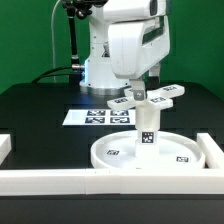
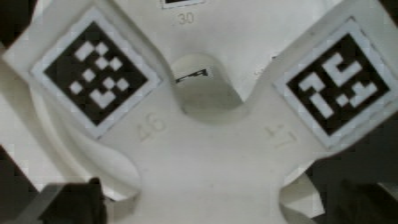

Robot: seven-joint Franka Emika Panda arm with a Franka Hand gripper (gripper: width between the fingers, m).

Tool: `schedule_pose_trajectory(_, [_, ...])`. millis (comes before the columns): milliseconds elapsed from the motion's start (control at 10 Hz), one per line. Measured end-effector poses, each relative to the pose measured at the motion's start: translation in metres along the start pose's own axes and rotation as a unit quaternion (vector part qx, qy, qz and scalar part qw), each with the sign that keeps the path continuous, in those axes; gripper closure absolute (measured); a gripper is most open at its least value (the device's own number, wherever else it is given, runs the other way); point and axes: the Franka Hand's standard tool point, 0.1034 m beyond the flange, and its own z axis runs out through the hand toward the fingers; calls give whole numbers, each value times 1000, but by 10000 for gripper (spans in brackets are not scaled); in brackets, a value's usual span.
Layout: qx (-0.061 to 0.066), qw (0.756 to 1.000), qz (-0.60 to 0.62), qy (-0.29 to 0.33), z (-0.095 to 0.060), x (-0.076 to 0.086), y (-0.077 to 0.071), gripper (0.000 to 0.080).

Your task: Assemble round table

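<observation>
White plastic round disc (image 1: 120,146) lies flat on the black counter (image 1: 40,105), just inside the white border bars (image 1: 100,182) and nearer the camera than the marker board (image 1: 95,117); the short leg (image 1: 148,127) stands upright at its middle. The cross-shaped foot piece (image 1: 155,97) lies level at the top of the leg, directly beneath the tool (image 1: 142,86), and fills the wrist view with two tags showing. Whether the tool is apart or clamped on the foot piece cannot be told.

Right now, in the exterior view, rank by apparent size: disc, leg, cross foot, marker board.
1. disc
2. cross foot and marker board: alike; the board lies farther back and is partly hidden, so they are left unranked
3. leg
</observation>
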Motion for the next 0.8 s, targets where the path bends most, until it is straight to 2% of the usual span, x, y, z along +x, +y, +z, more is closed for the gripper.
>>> schedule_pose_trajectory(600, [5, 1000, 7, -4, 7, -2, -2, 150])
schedule_pose_trajectory(800, [5, 1000, 9, -3, 7, -4, -2, 356])
